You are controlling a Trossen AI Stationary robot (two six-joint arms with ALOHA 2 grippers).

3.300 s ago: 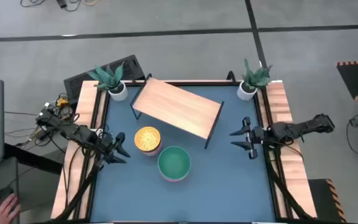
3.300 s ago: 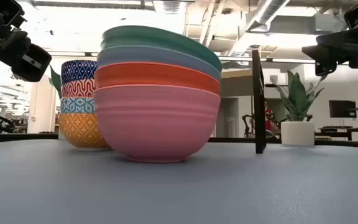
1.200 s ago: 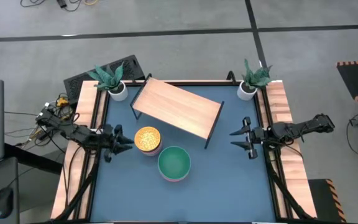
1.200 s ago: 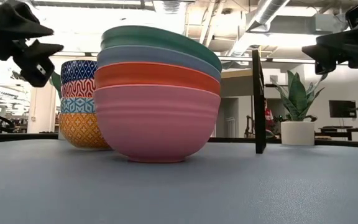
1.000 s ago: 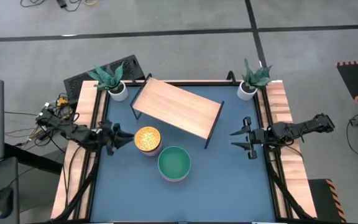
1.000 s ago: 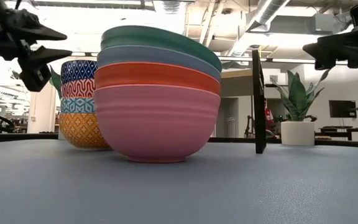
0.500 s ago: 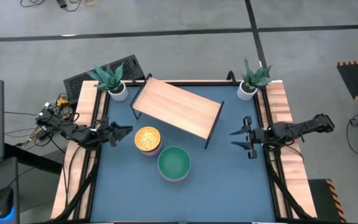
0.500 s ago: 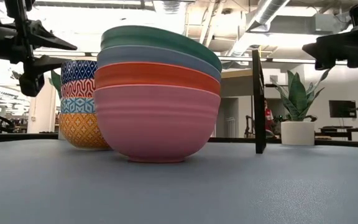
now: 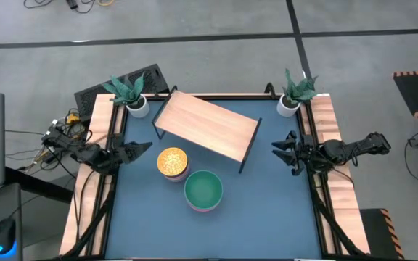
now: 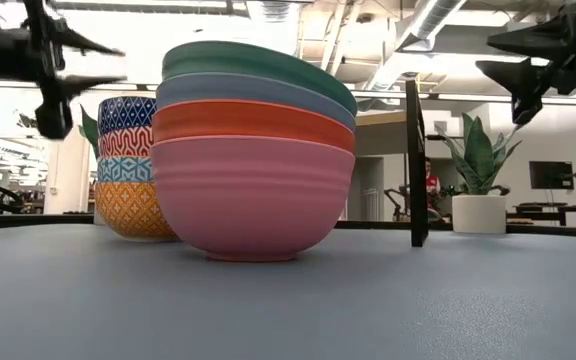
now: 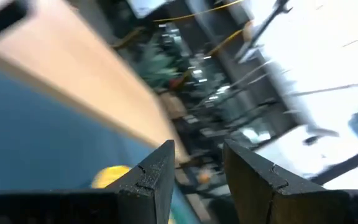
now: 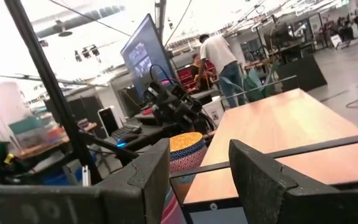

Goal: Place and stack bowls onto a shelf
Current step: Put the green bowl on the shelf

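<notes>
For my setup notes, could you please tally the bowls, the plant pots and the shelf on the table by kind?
Large plain bowls, nested: 4
Small patterned bowls, stacked: at least 4
Potted plants: 2
Shelf: 1
Total: at least 11

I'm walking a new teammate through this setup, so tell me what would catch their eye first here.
Two stacks of bowls stand mid-table: a big plain stack topped by a green bowl, and beside it a smaller patterned stack with a yellow top. Behind them the wooden shelf sits empty and askew. The left hand and right hand hover at opposite table edges, holding nothing.
</notes>
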